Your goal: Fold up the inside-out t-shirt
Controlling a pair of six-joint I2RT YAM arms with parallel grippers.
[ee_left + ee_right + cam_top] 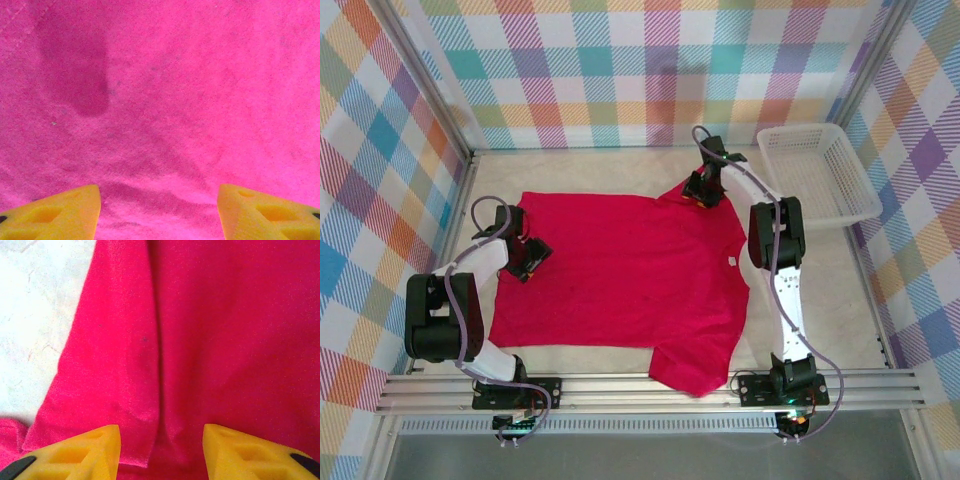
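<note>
the t-shirt (620,275) is plain bright red with no print, spread nearly flat on the pale worktop (620,165). it lies sideways, straight hem to the left and neck to the right, where a small white tag (730,262) shows. the far sleeve (722,216) lies flat; the near sleeve (692,368) reaches the near edge. light wrinkles and one long crease mark the cloth.

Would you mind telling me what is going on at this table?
The robot is working on a red t-shirt, which lies spread flat on the table with no fold made yet. The left tool is at the shirt's left edge and the right tool at its far sleeve, both open and gripping nothing. A white basket stands at the far right.
</note>
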